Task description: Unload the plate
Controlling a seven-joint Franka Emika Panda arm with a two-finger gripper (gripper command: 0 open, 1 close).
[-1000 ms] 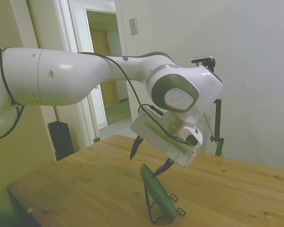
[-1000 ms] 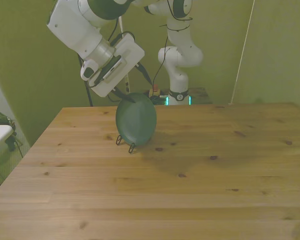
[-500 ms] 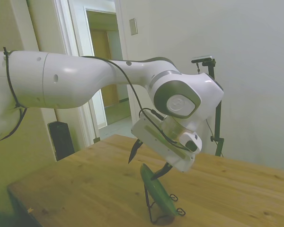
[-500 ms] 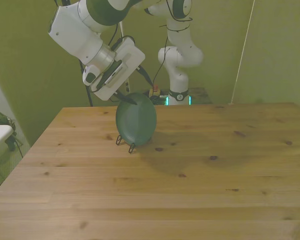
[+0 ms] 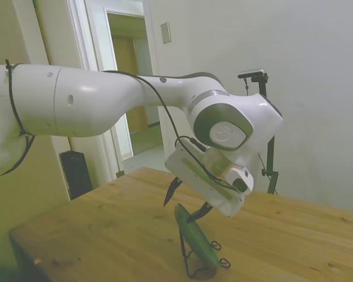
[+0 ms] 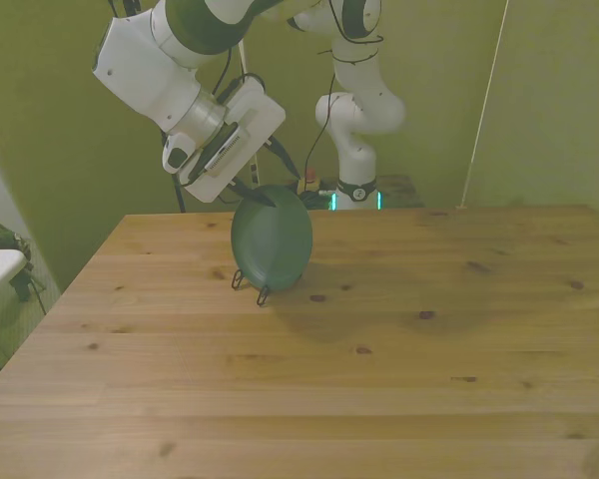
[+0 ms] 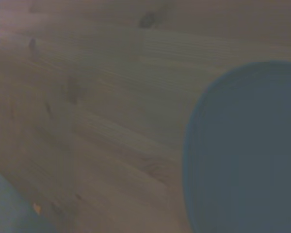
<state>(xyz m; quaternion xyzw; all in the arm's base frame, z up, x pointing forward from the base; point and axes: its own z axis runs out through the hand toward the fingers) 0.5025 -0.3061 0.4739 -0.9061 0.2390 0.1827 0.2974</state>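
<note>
**A:** What is hard to make out?

**B:** The wrist view is blurred: only a dark rounded shape, the plate, over soft wood grain. In the side view the plate shows nearly edge-on, and the wire stand under it is just inside the frame at 6 o'clock.

**A:** And the gripper?

**B:** The gripper has its two dark, tapered fingers spread apart, straddling the plate's top rim at 12 o'clock. Whether a tip touches the rim, I cannot tell.

**A:** Where does the plate sit?

**B:** Upright, leaning in the thin black stand on the wooden table; in the front view the plate shows a smooth, matte dark green round face. The table is knotty planks.
</note>
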